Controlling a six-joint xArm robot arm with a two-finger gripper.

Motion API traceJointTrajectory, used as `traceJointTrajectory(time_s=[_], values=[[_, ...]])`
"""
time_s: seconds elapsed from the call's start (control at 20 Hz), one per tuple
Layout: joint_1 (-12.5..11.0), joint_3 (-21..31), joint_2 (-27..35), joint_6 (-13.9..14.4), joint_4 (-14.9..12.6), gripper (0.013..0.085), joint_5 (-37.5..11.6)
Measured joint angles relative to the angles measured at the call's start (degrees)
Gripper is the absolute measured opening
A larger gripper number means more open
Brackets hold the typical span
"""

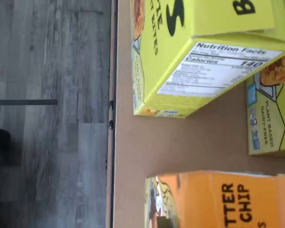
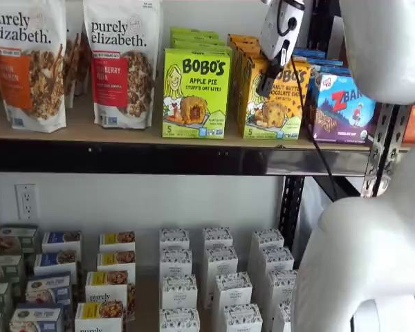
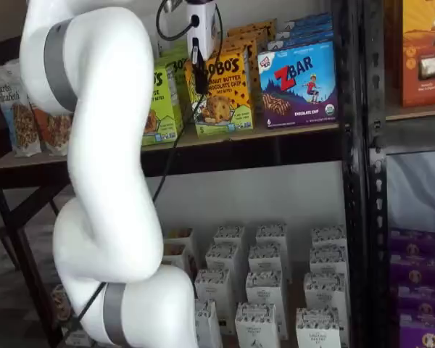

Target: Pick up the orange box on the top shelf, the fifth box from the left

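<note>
The orange box (image 2: 273, 104) stands upright on the top shelf (image 2: 159, 159) between a lime-green box and a blue box. It shows in both shelf views (image 3: 221, 94), with more orange boxes lined up behind it. In the wrist view its top (image 1: 218, 199) sits on the tan board (image 1: 147, 142) near the front rail. My gripper (image 2: 266, 84) hangs in front of the box's upper left part, white body above and black fingers pointing down. It also shows in a shelf view (image 3: 200, 76). The fingers show side-on with no clear gap, and nothing is held.
A lime-green Apple Pie box (image 2: 194, 93) stands left of the orange box and a ZBar box (image 2: 342, 107) right of it. Granola bags (image 2: 117, 62) stand further left. Small white boxes (image 2: 218, 277) fill the lower shelf. A black upright (image 3: 355, 145) and my white arm (image 3: 101, 181) are close by.
</note>
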Motion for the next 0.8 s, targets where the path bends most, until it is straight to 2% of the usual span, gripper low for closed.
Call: traceJointTrajectory(time_s=[0.5, 0.65, 0.8], values=[[-0.3, -0.7, -1.7, 0.4, 1.2, 0.0370, 3.7], [-0.6, -1.5, -2.3, 0.5, 1.8, 0.0370, 6.5], [-0.3, -0.8, -4.1, 1.0, 1.3, 0.0370, 8.1]])
